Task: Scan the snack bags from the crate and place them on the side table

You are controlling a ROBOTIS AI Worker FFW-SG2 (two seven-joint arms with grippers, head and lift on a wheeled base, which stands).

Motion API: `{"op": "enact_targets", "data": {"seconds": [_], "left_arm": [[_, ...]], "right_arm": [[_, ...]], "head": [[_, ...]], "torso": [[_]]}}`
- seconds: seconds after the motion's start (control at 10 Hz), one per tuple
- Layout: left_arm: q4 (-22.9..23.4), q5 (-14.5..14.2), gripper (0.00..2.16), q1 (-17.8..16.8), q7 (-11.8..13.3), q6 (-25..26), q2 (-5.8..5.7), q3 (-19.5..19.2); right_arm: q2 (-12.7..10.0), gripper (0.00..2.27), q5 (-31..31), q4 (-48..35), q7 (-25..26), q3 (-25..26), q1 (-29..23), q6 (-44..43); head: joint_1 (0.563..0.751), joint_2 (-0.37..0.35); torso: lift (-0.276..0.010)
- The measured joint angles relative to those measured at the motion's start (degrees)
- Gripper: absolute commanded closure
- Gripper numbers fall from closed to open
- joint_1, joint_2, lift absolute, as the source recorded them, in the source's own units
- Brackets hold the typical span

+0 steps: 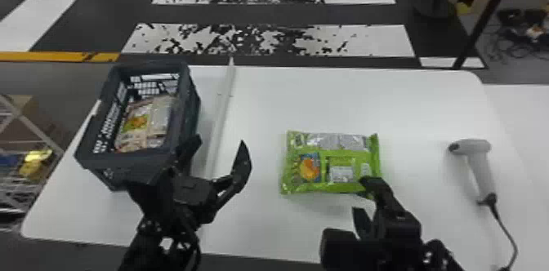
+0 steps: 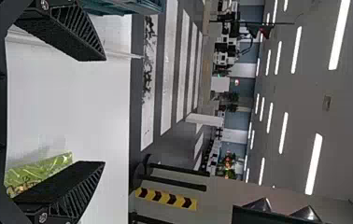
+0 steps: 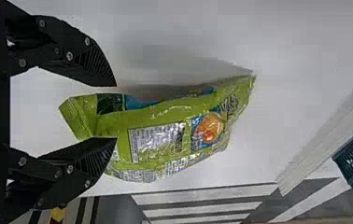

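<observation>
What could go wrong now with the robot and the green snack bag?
The right gripper is open near just one end of the green bag, so the bag might droop or slip if it's lifted there.

The left gripper is right by the crate and might bump it.

The scanner has a cord that might snag if an arm picks it up.

Bags in crate too blurred to count; green bag's near right corner lay partly behind right gripper; scanner's cable ran off head view's bottom edge.
</observation>
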State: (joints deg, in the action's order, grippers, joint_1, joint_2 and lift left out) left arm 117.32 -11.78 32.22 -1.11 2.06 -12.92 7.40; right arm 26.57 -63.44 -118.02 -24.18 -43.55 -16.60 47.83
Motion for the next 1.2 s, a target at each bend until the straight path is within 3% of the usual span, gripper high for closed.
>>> {"op": "enact_targets", "data": {"seconds": [0.4, 0.5, 0.6, 0.8, 0.9, 1.2], "left_arm": [[-0.67, -0.13, 0.08, -0.14, 0.06, -0.20, -0.01, -0.01], [-0.81, -0.22, 0.08, -0.14, 0.06, -0.32, -0.06, -0.01], [-0.98, -0.36, 0.08, -0.14, 0.06, -0.56, -0.13, -0.01], [-1.19, -0.45, 0.08, -0.13, 0.13, -0.90, -0.17, -0.01], [-1.22, -0.49, 0.08, -0.05, 0.15, -1.24, -0.18, 0.00], [-1.31, -0.52, 0.08, 0.12, 0.15, -1.57, -0.15, 0.07]], "right_arm": [[-0.43, 0.12, 22.40, -9.13, -1.19, 12.35, -2.46, -1.68], [-1.42, 0.26, 28.53, -10.16, -1.00, 15.86, -3.19, -3.44], [-2.64, 0.69, 34.98, -10.76, -0.87, 19.27, -3.78, -5.58], [-5.03, 2.26, 48.87, -10.92, -0.42, 25.97, -4.68, -12.02], [-6.13, 2.26, 53.74, -10.41, 2.04, 28.03, -4.75, -13.55], [-8.41, 2.26, 56.94, -3.11, 3.45, 29.57, -2.86, -21.72]], "head": [[0.695, 0.082], [0.695, 0.090], [0.695, 0.102], [0.695, 0.122], [0.695, 0.119], [0.695, 0.113]], "torso": [[-0.081], [-0.081], [-0.081], [-0.081], [-0.081], [-0.081]]}}
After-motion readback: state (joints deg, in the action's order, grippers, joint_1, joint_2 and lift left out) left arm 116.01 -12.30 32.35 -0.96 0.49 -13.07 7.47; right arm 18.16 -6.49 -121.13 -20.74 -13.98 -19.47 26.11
